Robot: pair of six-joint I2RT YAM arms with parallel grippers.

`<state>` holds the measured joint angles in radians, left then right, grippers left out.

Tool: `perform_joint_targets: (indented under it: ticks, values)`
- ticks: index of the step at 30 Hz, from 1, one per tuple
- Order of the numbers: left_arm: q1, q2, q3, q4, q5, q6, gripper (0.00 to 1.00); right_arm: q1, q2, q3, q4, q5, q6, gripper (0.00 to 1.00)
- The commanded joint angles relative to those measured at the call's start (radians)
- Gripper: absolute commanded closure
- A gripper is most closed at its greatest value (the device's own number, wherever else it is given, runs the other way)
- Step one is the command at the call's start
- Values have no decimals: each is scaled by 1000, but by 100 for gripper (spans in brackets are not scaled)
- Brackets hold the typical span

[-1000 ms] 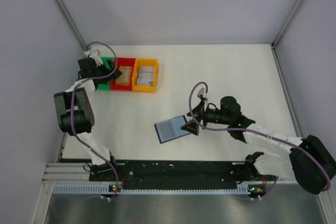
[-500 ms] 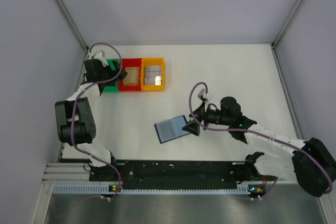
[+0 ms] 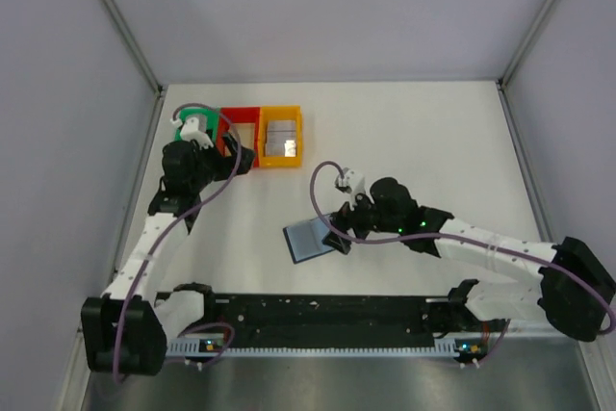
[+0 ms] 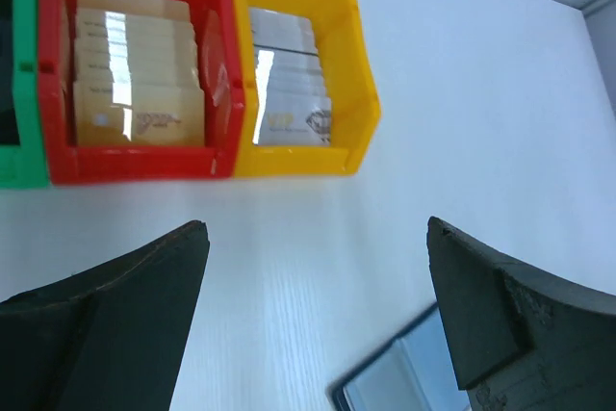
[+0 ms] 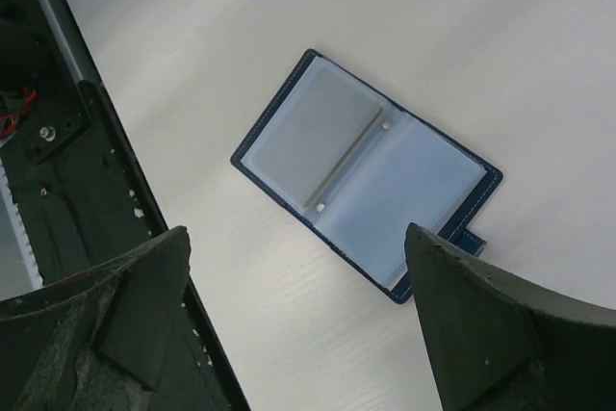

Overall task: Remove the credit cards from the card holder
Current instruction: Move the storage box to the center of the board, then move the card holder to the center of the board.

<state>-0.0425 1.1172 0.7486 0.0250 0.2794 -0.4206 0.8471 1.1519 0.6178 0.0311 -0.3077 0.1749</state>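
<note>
The right gripper (image 5: 298,329) stands spread wide and holds nothing. It hangs over the card holder (image 5: 366,175), which lies open and flat on the white table (image 5: 462,36) (in the wrist view neither finger touches it). A pale grey credit card (image 5: 313,141) shows in one of its two panels. The left gripper (image 4: 313,320) is likewise wide apart and empty, poised above bare table near the red bin (image 4: 135,163) and the yellow bin (image 4: 358,93), with a corner of the holder just in its view.
</note>
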Motion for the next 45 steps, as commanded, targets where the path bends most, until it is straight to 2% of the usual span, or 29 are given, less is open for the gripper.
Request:
perform_joint_targets:
  ticks: [1, 9, 12, 15, 21, 26, 31, 42, 45]
  values:
    - [-10, -196, -106, -74, 73, -44, 1, 101, 81, 101, -97, 171, -22, 10]
    - [-10, -574, -152, -342, 139, 107, 1, 171, 279, 229, -140, 303, 24, 18]
    - [-43, -631, -117, -460, 107, 183, 1, 204, 353, 292, -192, 387, 28, 21]
    - [-68, -681, -147, -467, 93, 192, 1, 214, 403, 332, -215, 421, 40, 25]
    - [-100, -705, -196, -407, 70, 134, 1, 248, 525, 442, -278, 472, 38, 31]
    - [-117, -714, -186, -428, 17, 140, 1, 285, 583, 505, -312, 496, 41, 37]
    - [-125, -724, -187, -433, 6, 143, 1, 322, 643, 557, -341, 496, 43, 38]
    - [-134, -721, -195, -430, 12, 143, 1, 342, 704, 557, -367, 496, 66, 38]
    - [-134, -717, -195, -431, 15, 143, 1, 342, 701, 547, -379, 525, 71, 46]
